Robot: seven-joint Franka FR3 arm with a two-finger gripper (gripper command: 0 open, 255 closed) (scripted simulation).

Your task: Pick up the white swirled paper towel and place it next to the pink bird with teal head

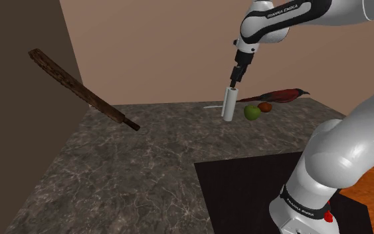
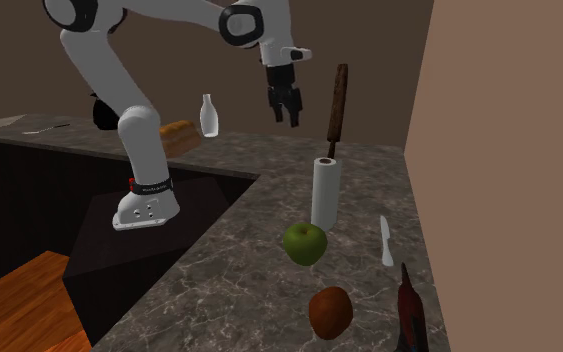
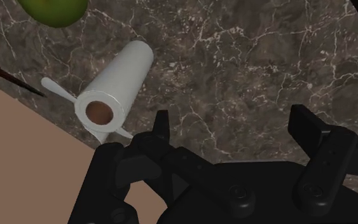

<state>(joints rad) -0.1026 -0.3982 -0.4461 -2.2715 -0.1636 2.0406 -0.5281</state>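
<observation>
Hovering upper right in the shoulder view, the pincer (image 1: 237,74) is hanging open above, slightly aside of, the upright white paper towel roll (image 1: 230,104). A green apple (image 1: 252,112) is sitting beside it.

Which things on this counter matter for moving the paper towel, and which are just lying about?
Part of the job:
- white paper towel roll, standing upright
- dark red bird
- gripper, open, not touching the roll

Lying about:
- green apple
- brown round object
- white utensil
- white bottle
- long brown stick
</observation>
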